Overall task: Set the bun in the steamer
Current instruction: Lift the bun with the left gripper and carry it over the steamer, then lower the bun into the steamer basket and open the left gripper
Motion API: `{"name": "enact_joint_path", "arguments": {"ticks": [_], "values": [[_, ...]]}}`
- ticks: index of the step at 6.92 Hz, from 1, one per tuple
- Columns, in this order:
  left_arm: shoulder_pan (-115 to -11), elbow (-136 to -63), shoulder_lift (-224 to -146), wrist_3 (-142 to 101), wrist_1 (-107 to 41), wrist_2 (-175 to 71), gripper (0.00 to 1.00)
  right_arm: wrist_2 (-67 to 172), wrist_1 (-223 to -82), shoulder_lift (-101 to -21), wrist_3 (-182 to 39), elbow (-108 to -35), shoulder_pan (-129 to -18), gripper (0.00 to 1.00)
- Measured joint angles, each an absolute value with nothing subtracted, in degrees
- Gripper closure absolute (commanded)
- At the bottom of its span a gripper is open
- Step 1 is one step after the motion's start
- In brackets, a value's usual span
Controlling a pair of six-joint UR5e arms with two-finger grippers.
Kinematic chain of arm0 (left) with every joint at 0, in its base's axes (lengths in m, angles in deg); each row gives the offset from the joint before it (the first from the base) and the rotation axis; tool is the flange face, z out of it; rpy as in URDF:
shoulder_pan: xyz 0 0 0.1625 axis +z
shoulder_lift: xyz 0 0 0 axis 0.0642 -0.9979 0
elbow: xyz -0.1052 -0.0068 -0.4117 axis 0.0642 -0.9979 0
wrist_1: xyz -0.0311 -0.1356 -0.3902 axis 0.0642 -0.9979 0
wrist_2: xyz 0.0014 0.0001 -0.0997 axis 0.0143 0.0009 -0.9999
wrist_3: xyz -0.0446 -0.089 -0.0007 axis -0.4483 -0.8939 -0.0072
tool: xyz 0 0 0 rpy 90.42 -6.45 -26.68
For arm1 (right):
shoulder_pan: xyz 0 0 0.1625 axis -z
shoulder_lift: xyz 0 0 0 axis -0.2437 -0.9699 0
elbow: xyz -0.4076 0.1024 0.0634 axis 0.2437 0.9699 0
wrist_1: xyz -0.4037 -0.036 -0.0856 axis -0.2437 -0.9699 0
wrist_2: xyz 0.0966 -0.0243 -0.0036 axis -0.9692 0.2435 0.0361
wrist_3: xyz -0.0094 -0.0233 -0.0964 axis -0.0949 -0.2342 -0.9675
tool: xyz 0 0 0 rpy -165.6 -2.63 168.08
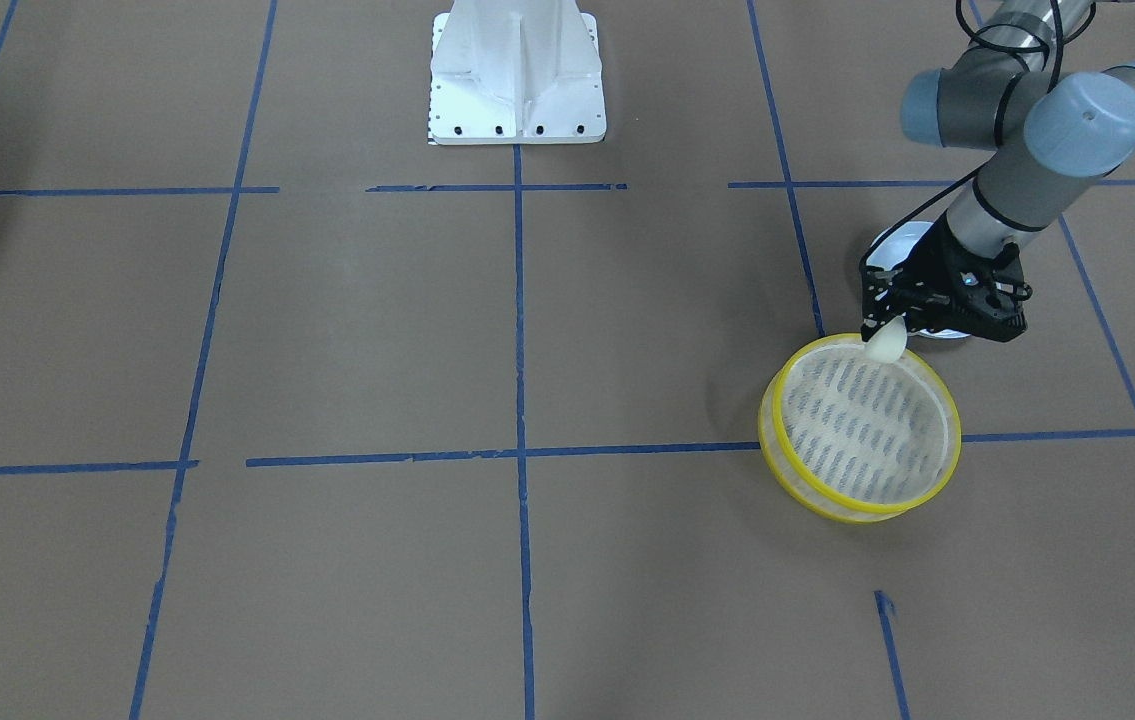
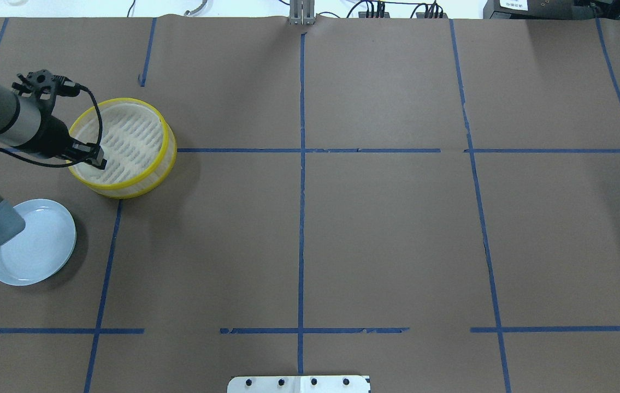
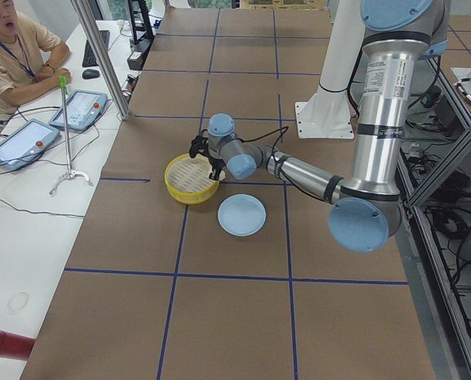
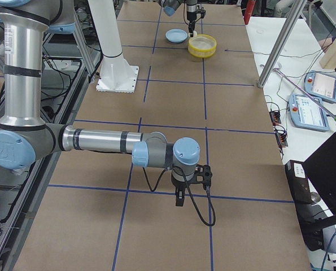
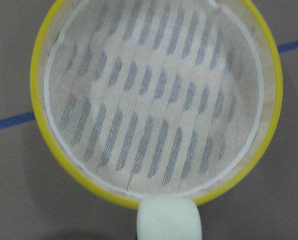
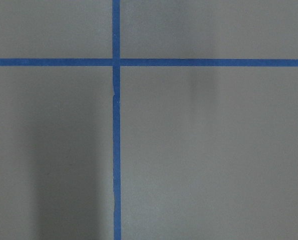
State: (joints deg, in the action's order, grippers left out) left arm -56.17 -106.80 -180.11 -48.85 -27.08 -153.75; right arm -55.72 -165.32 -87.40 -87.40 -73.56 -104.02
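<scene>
The steamer [image 1: 775, 400], a round basket with yellow rims and a slatted beige floor, stands empty on the table. It also shows in the overhead view [image 2: 163, 128] and fills the left wrist view [image 5: 36, 90]. My left gripper [image 1: 880, 328] is shut on the cream-white bun [image 1: 885, 344] and holds it just above the steamer's rim on the robot's side. The bun shows at the bottom of the left wrist view [image 5: 170, 218], at the rim's outer edge. My right gripper [image 4: 179, 197] shows only in the exterior right view, low over bare table far from the steamer. It is open.
An empty pale blue plate [image 2: 36, 243] lies next to the steamer, nearer the robot, partly under the left arm. The white robot base [image 1: 517, 80] stands at the middle of the table's near edge. An operator [image 3: 9, 47] sits beyond the table's far edge with tablets.
</scene>
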Motion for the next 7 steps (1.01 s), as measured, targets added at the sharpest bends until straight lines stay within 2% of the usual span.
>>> {"name": "enact_joint_path", "arguments": {"ticks": [3, 7], "values": [[-56.41, -95.14, -187.20, -50.96, -25.63, -153.63, 0.66, -55.71, -165.32, -87.40, -87.40, -73.56, -104.01, 0.00], [-56.25, -89.34, -190.04, -51.30, -28.02, -153.57, 0.65, -55.72, -165.32, -87.40, -87.40, -73.56, -104.01, 0.00]]}}
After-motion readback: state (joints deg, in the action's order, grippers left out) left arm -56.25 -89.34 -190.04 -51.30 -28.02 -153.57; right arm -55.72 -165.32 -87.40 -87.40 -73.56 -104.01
